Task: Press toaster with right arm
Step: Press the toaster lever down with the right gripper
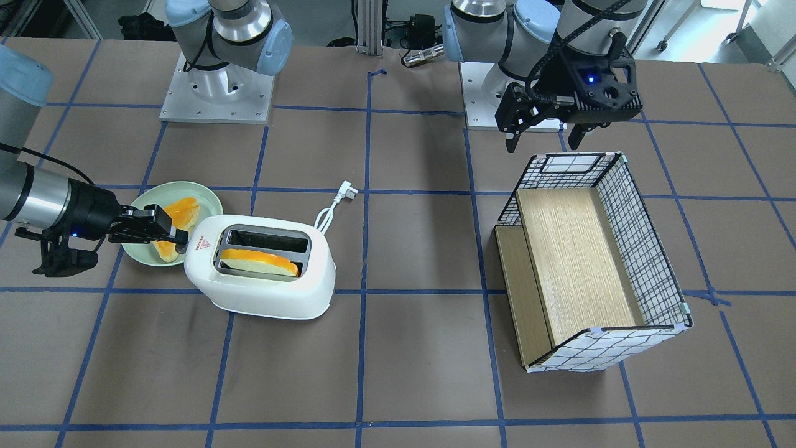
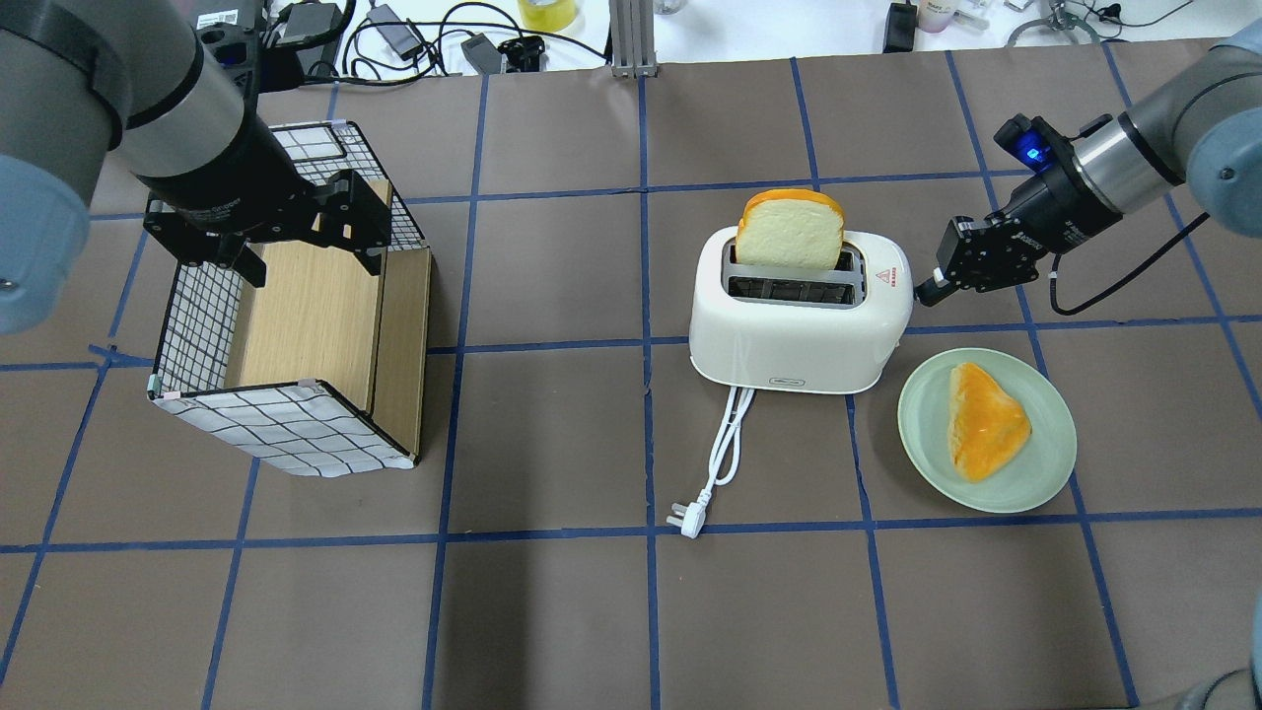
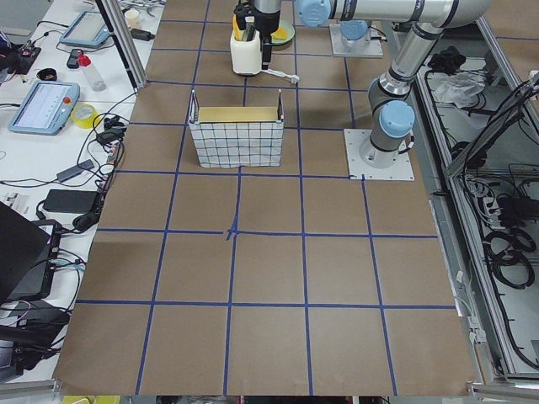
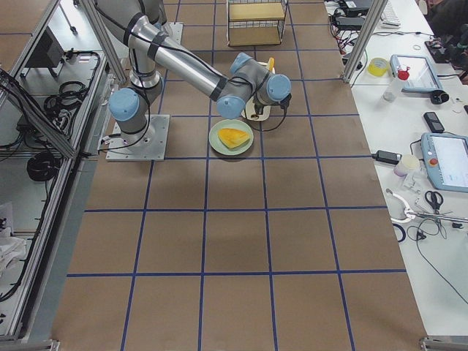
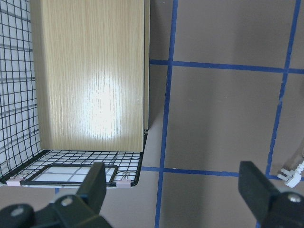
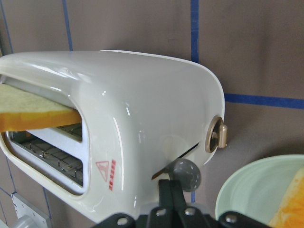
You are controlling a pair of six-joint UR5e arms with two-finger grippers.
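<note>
The white toaster [image 2: 789,340] stands on the table with a bread slice [image 2: 789,232] upright in one slot. It also shows in the front view [image 1: 261,286] and the right wrist view [image 6: 152,109]. My right gripper [image 2: 927,289] is shut, its tips at the toaster's end. In the right wrist view its closed fingertips [image 6: 170,187] sit against the small grey lever [image 6: 185,173]. My left gripper [image 2: 311,242] is open and empty above the wire basket's [image 2: 286,434] far end; it also shows in the front view [image 1: 543,138].
A green plate [image 2: 1035,473] with a second bread slice [image 2: 981,419] lies beside the toaster, under my right wrist. The toaster's white cord and plug [image 2: 690,515] trail toward the robot. A gold knob [image 6: 216,134] sits on the toaster's end.
</note>
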